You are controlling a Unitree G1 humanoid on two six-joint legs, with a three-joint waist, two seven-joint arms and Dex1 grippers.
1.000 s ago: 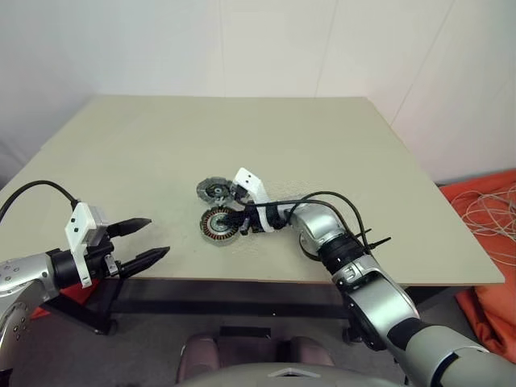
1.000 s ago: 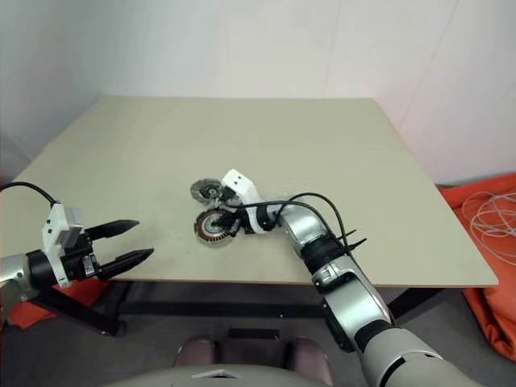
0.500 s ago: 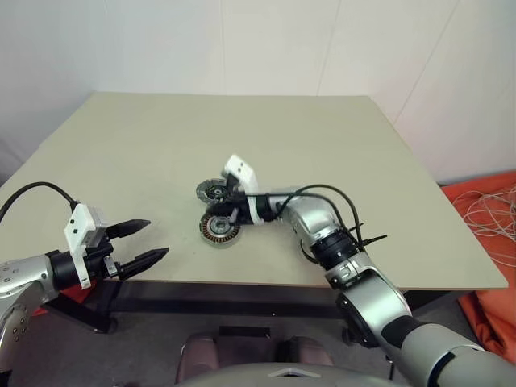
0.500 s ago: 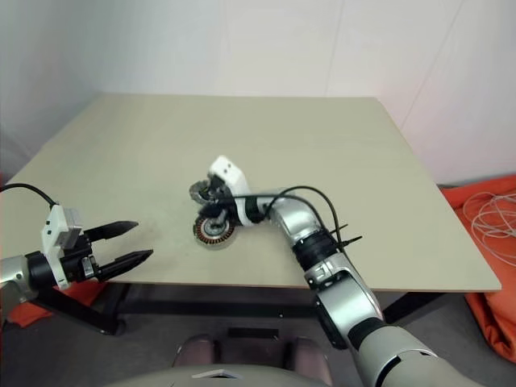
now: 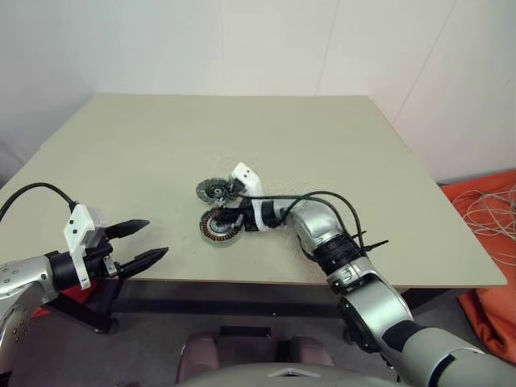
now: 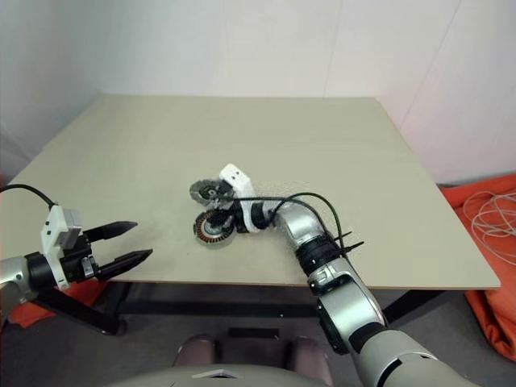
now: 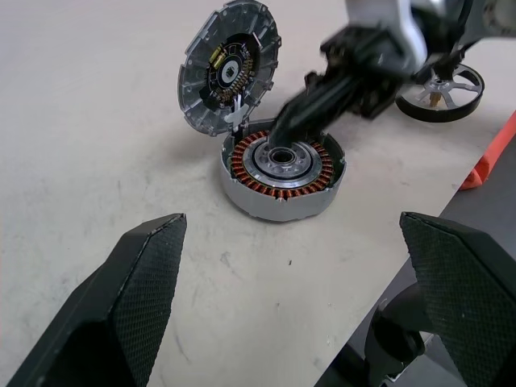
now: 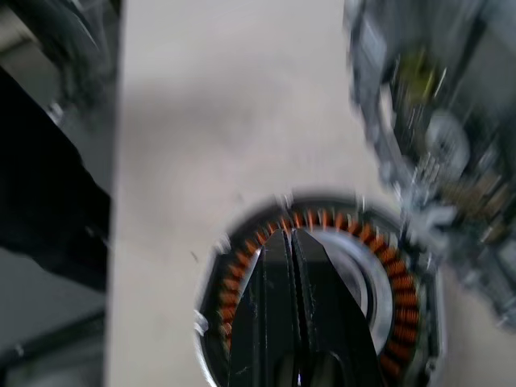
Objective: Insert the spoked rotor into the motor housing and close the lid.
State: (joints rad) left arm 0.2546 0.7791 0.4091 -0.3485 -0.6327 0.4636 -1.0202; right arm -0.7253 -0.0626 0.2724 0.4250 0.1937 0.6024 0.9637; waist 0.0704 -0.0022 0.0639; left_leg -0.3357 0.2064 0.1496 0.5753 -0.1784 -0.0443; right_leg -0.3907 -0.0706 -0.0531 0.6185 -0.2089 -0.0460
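1. The motor housing [image 7: 282, 168] sits near the front edge of the surface [image 5: 322, 145], its ring of copper windings open to view around the dark hub, with nothing seated inside it.
2. The lid [image 7: 230, 67] stands tilted up at the housing's far edge, its inner face turned toward the left wrist camera. It appears joined there by a small white hinge piece, though I cannot be sure of that.
3. The spoked rotor [image 7: 440, 84] lies flat on the surface beyond the right arm, near the housing but apart from it. Nothing holds it.
4. The right gripper [image 8: 292, 242] has its fingers pressed together with nothing between them, the tips poised over the housing's windings near the hub. Whether they touch the metal I cannot tell.
5. The left gripper [image 5: 141, 242] hangs off the front left edge of the surface, well apart from the parts, its fingers spread wide and empty.
6. Judging by this layout, the task is at an early stage: the lid is open, which clears the way, but the rotor has not been picked up.
7. What is left is to grasp the rotor, centre it over the hub, seat it in the housing, then swing the lid down shut.
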